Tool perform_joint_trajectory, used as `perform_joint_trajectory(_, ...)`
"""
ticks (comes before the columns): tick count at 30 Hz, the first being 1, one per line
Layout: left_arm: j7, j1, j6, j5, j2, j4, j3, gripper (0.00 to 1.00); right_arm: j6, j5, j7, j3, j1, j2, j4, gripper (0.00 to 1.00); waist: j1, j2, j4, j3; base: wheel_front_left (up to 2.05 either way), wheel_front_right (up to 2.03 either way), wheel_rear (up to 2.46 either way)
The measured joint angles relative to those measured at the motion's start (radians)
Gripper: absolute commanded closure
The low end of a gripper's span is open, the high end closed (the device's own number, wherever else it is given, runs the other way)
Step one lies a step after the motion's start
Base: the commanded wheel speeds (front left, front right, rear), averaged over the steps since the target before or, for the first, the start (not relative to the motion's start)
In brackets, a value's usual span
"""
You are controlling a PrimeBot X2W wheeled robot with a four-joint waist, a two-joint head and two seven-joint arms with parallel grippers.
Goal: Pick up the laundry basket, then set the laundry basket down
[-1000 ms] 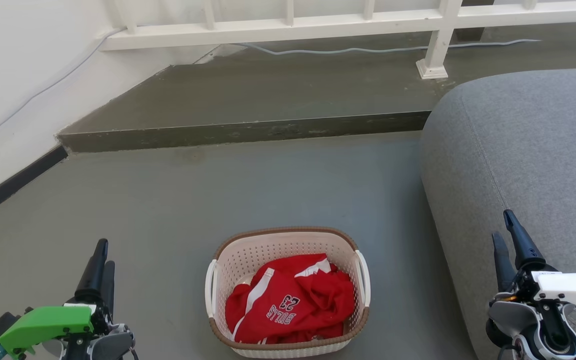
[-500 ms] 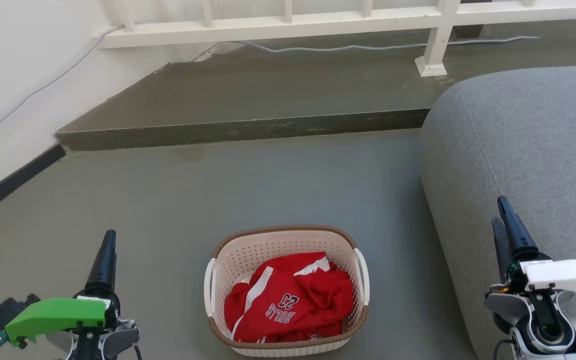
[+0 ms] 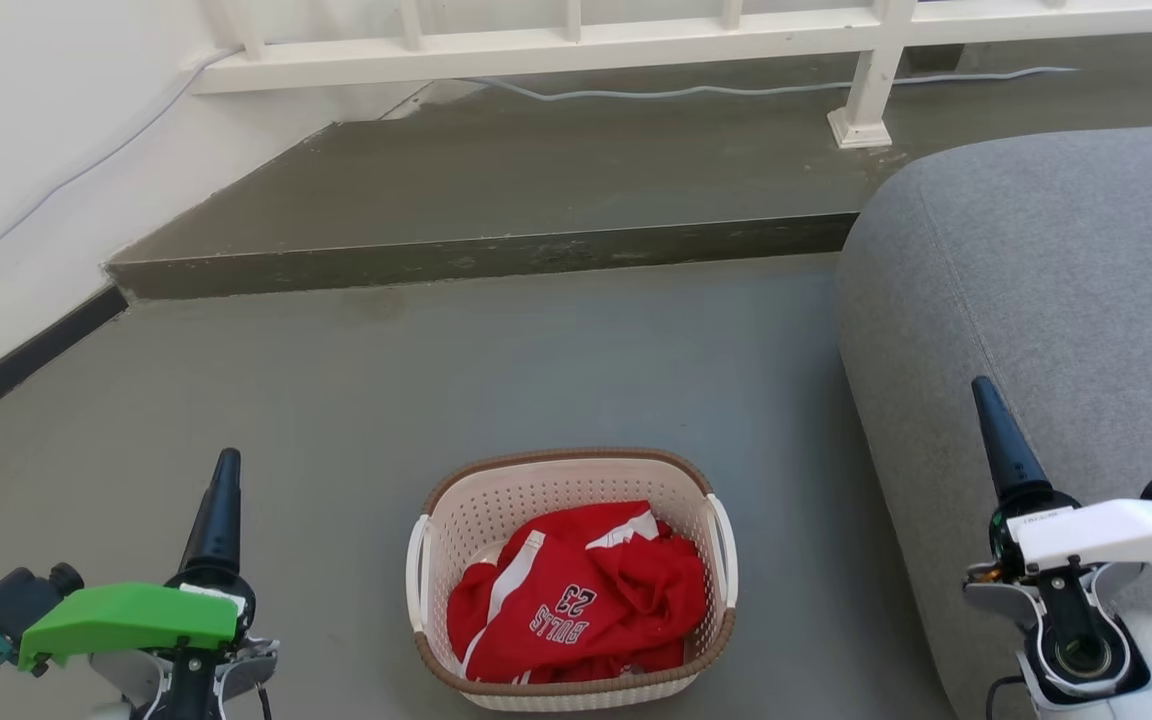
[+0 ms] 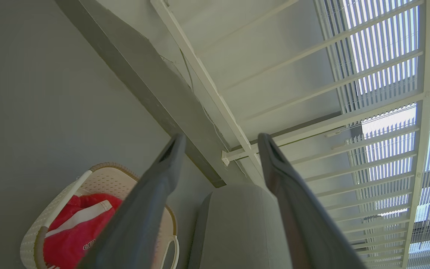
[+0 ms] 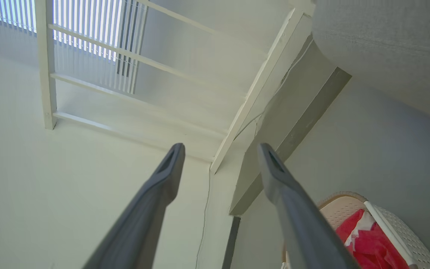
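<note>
Both left tool (image 4: 218, 140) and right tool (image 5: 218, 147) hover spread apart, holding nothing, flanking the laundry basket (image 3: 556, 485) on the floor (image 3: 536, 350), evidently staged for its side handles (image 3: 726, 550).

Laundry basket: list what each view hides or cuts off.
Head view: the laundry basket's floor, covered by the red jersey.
Left wrist view: its middle, behind a finger of the left gripper; one end, past the bottom edge.
Right wrist view: most of it, behind a finger of the right gripper and past the bottom edge.
</note>
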Motion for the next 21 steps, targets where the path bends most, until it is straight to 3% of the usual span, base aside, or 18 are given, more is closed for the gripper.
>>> perform_joint_trajectory(14, -0.047, -0.003, 0.000, 0.288, 0.020, -0.025, -0.023, 0.00, -0.002, -0.277, -0.047, 0.023, -0.023, -0.025, -0.011, 0.00, 0.0000, 0.0000, -0.002, 0.007, 0.00, 0.00, 0.00)
perform_joint_trajectory(21, -0.074, -0.005, 0.009, 0.441, 0.021, -0.033, -0.032, 0.00, -0.019, -0.401, -0.072, 0.042, -0.031, -0.025, -0.021, 0.00, 0.0000, 0.0000, -0.003, 0.012, 0.00, 0.00, 0.00)
